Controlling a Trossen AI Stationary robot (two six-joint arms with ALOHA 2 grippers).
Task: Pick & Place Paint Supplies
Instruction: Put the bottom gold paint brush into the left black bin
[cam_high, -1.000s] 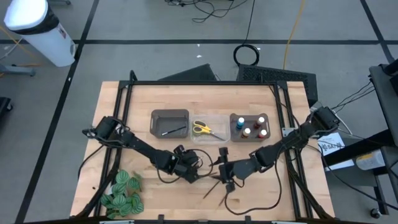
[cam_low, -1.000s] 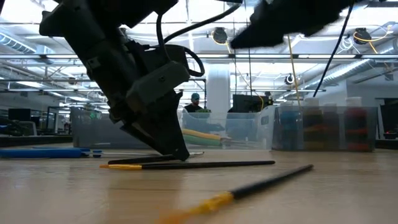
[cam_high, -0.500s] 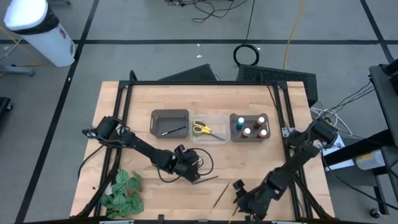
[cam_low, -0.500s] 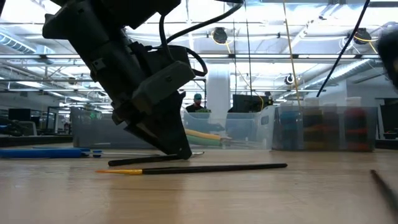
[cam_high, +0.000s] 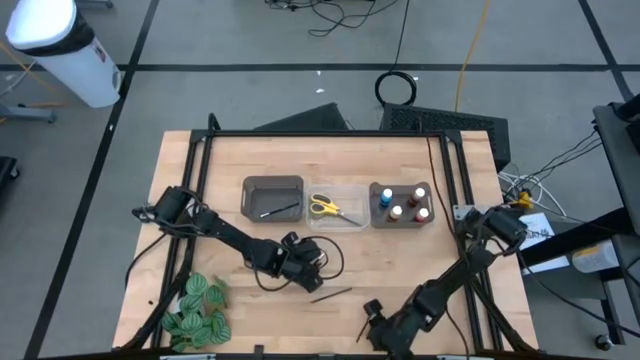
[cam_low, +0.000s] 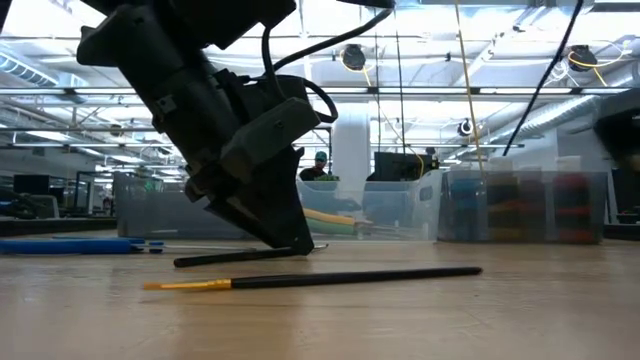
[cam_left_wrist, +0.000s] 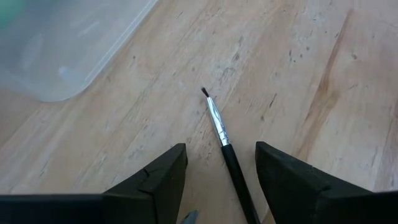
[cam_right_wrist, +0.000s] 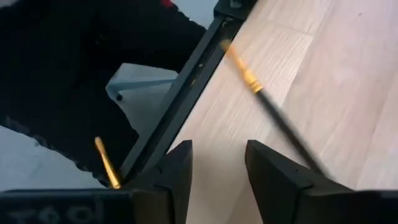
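On the pale wooden worktop (cam_high: 250, 160), the left end effector (cam_high: 312, 283) is lowered near the middle, its two dark fingers (cam_left_wrist: 155, 180) spread apart on either side of a thin black paintbrush with a silver ferrule (cam_left_wrist: 219, 127); the fingers straddle the handle without pinching it, so it is not yet grasped. That brush lies flat, its long axis running straight out from between the fingers, dark bristle tip pointing away from the wrist. Just beside it, toward the near edge, a second thin dark paintbrush with a yellow end (cam_low: 310, 279) lies flat too, its long axis roughly across the low view, yellow end to that view's left. Behind stand a grey rectangular bin (cam_high: 273, 197) holding a dark brush, a clear bin with yellow-handled scissors (cam_high: 330, 208), and a clear bin of small paint bottles (cam_high: 402, 204). The right end effector (cam_high: 375, 325) sits at the near edge of the worktop, right of centre, fingers parted and gripping nothing; another dark brush with a yellow end (cam_right_wrist: 267, 106) lies ahead of it, slanting diagonally away.
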